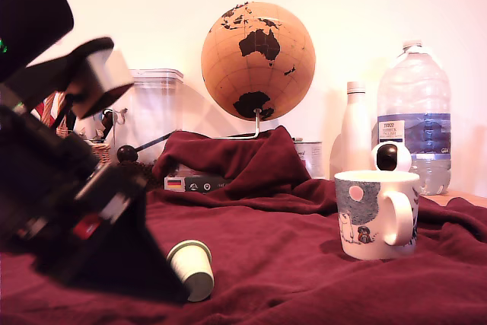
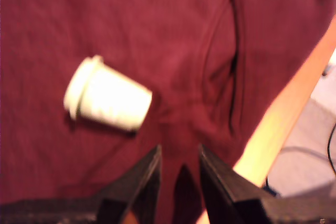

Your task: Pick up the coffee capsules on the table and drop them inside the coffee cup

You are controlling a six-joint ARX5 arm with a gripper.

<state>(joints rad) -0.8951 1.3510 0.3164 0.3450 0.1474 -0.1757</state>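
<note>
On red blanket | cream capsule lies on its side, just beside gripper, not between its fingers | jaws slightly parted, empty | mug well apart.

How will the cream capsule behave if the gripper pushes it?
The coffee capsule lies on its side, so it would probably roll, curving because it tapers. The rumpled blanket may slow it. It looks light, likely easy to knock away.
</note>
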